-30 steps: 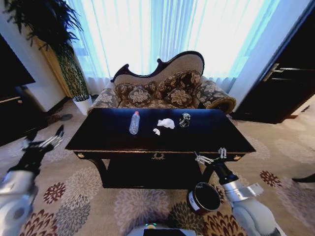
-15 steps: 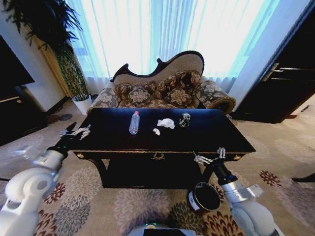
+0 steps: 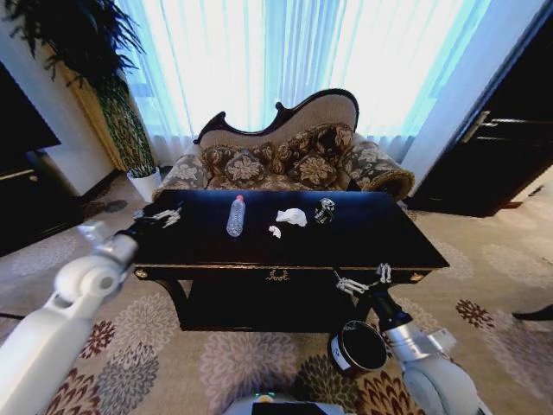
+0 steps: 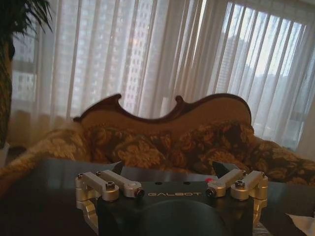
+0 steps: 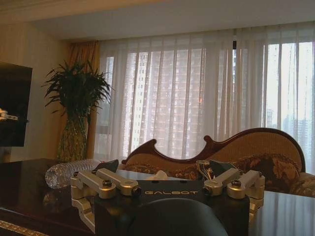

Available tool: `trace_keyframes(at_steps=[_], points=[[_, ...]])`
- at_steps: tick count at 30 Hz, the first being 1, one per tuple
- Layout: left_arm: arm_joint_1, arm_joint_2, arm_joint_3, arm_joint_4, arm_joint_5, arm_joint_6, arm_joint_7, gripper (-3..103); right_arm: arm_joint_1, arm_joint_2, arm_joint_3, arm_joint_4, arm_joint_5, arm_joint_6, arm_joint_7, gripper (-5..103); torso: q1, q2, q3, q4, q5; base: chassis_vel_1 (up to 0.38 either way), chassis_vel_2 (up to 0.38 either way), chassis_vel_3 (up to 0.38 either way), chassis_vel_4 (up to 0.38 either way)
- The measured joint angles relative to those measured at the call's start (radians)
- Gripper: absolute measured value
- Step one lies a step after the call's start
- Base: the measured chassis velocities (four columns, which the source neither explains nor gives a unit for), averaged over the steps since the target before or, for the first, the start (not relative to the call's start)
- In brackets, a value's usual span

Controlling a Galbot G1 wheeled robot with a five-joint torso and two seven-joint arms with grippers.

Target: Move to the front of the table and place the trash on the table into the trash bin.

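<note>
Left pincer [image 3: 167, 216]: released, fingers spread, hovering over the tabletop's left end, left of the bottle.
Right pincer [image 3: 361, 281]: released, fingers apart, held low at the front edge of the tabletop [image 3: 363, 238], above the trash bin.
Bottle [image 3: 236, 215]: clear with a red cap, lying on the tabletop left of centre.
Paper balls [image 3: 291, 216]: one larger, one small [image 3: 275, 231], beside the bottle.
Dark shiny item [image 3: 324, 210]: right of the paper.
Trash bin [image 3: 358, 347]: on the carpet before the table's right front.
Sofa [image 3: 285, 160]: behind the table.
</note>
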Motion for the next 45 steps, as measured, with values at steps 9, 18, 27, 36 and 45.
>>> trace_keyframes(at_steps=[9,18,27,36,45], points=[[-0.159,-0.151,0.181,0.04,0.037,0.085,-0.217,100,0.002,0.001,-0.007,-0.029,-0.019,-0.012,0.0,100,0.0,0.0,0.0,0.0001,0.0002,0.0,0.0,0.0,0.0],[-0.223,-0.248,0.293,0.06,0.096,0.155,-0.277,100,0.012,0.007,-0.025,-0.048,-0.042,-0.016,-0.005,100,0.0,0.0,0.0,0.0,0.0001,0.0,0.0,0.0,0.0],[-0.29,-0.279,0.402,0.076,0.203,0.233,-0.319,100,0.031,-0.007,-0.017,-0.084,-0.039,-0.017,-0.011,100,0.0,0.0,0.0,0.0002,0.0001,0.0,0.0,0.0,0.0],[-0.319,-0.32,0.47,0.113,0.233,0.232,-0.349,100,0.048,-0.014,-0.02,-0.115,-0.04,0.006,-0.031,100,0.0,0.0,0.0,0.0002,-0.0001,0.0,0.0,0.0,0.0],[-0.319,-0.366,0.505,0.14,0.26,0.225,-0.347,100,0.056,-0.024,-0.015,-0.146,-0.041,0.024,-0.038,100,0.0,0.0,0.0,0.0001,0.0,0.0,0.0,0.0,0.0]])
